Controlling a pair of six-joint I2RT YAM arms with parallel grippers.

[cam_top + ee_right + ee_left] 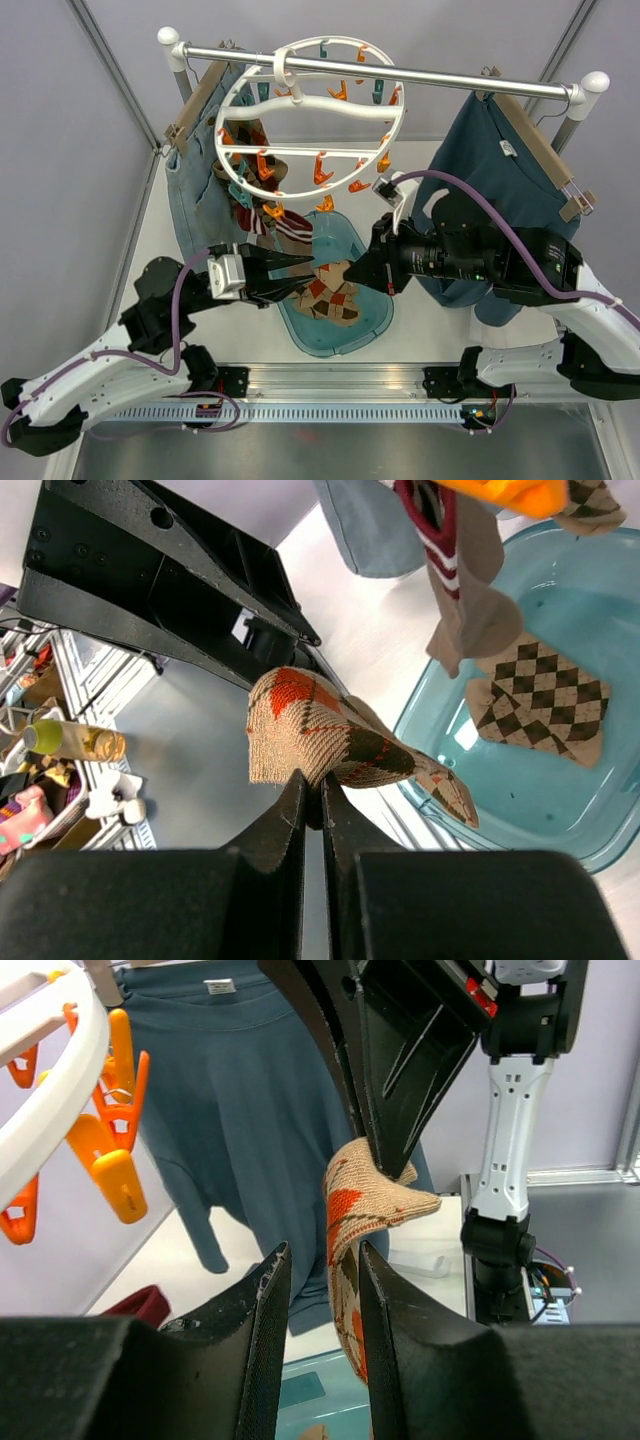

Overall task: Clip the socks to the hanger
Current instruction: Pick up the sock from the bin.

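The white table (pixel 420 325) carries a translucent teal plastic tray (pixel 378 318) at the middle of its near edge, with tan argyle socks (pixel 340 305) lying in it. Above the far edge, the round white plastic ring hanger (pixel 310 102) hangs from a metal rail (pixel 450 79). Over the tray, the right gripper (pixel 313 785) is clamped on one tan-and-orange argyle sock (pixel 320 730). The left gripper (pixel 322 1255) has its jaws apart, with the sock's hanging part in the gap.

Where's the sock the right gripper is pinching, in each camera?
Top external: sock at centre, between left gripper and right gripper.
Left wrist: sock centre, hanging from right gripper.
Right wrist: sock centre, above its fingers.
Shared landmark: teal tub below.
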